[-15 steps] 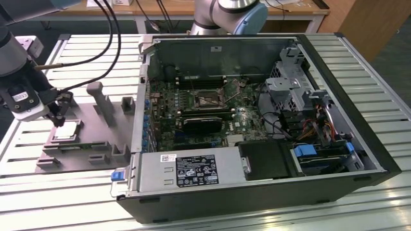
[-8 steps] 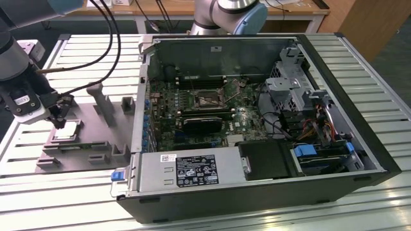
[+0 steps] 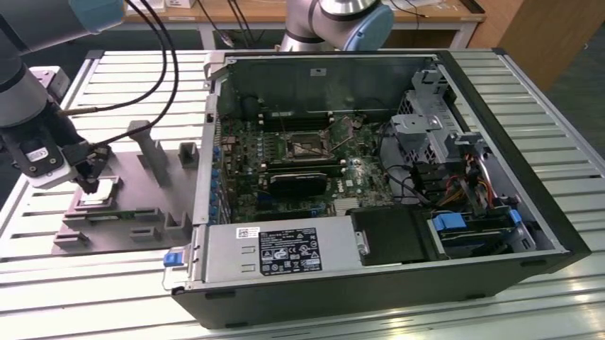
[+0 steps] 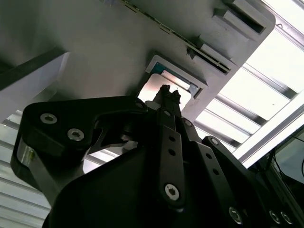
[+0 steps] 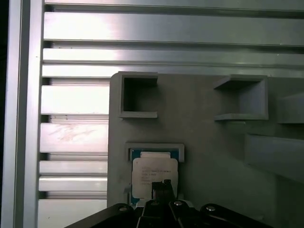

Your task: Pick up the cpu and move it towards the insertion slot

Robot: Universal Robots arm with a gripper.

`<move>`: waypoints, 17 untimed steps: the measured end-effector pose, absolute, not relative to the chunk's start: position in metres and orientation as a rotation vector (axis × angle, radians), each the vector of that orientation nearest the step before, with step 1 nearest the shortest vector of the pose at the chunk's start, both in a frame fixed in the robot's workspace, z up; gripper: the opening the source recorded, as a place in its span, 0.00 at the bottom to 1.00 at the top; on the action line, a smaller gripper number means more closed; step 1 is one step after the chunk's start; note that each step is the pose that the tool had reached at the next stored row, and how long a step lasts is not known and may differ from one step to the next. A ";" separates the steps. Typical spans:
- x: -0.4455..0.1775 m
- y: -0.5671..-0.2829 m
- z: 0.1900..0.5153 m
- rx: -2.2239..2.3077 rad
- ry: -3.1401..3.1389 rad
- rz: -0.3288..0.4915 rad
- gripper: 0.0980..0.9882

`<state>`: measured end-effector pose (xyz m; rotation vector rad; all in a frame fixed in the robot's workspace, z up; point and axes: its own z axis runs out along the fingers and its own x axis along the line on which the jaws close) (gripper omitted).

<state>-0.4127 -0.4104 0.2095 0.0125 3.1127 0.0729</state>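
**Tool stands over the cpu in its tray pocket**

In the exterior view the arm (image 3: 24,99) reaches in from the exterior view's left. Its wrist points down at the grey tray (image 3: 142,177) on the slatted bench (image 3: 76,283).

The tool (image 3: 90,184) has its two fingers pressed together into one narrow tip, with nothing between them. In both wrist views this tip (image 5: 161,186) (image 4: 166,92) is over the silvery top of the cpu (image 5: 149,171) (image 4: 154,88). I cannot tell if it touches the chip.

The cpu (image 3: 102,191) lies flat in a framed pocket near one edge of the tray. Raised grey blocks stand close around the pocket, and bare bench slats lie beyond the tray edge.

The insertion slot (image 3: 304,146) is on the board inside the open computer case (image 3: 529,177), well apart from the tool, toward the exterior view's right. The case wall stands between the tray and the slot.
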 end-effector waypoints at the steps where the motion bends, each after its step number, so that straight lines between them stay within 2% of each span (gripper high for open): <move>1: -0.413 -0.410 0.208 0.013 3.113 0.073 0.00; 14: -0.413 -0.410 0.202 0.014 3.113 0.073 0.02; 16: -0.413 -0.410 0.202 0.014 3.113 0.073 0.15; 17: -0.413 -0.410 0.202 0.014 3.113 0.073 0.15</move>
